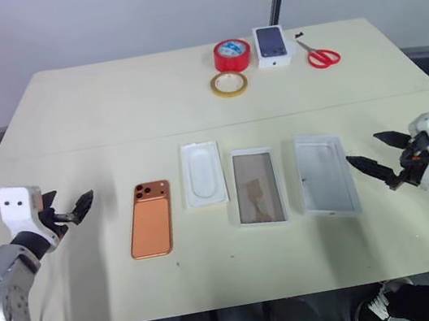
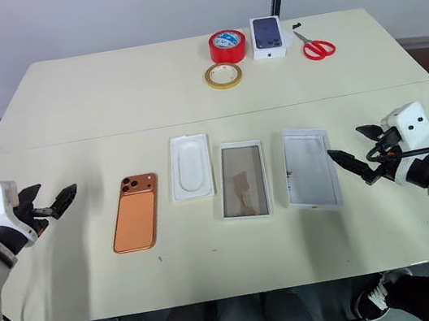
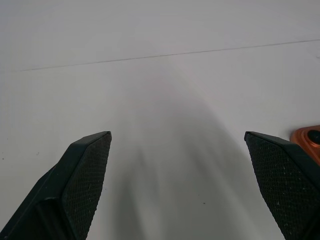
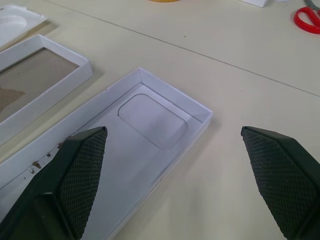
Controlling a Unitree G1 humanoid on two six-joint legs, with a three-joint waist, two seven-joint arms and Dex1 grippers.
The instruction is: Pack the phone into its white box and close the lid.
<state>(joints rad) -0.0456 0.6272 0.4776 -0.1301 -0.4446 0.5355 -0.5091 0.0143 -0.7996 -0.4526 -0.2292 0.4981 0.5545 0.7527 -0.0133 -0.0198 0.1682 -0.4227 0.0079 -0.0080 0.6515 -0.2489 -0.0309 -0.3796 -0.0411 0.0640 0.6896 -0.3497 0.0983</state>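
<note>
Two scissors handles on the table

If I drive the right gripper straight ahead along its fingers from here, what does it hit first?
Most likely the open white tray nearest the right gripper: its near rim lies just ahead of the open fingers. Height is unclear, so the gripper might pass over the rim and reach the next tray.

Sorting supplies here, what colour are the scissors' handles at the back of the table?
Red; the scissors show best in the right eye view.
</note>
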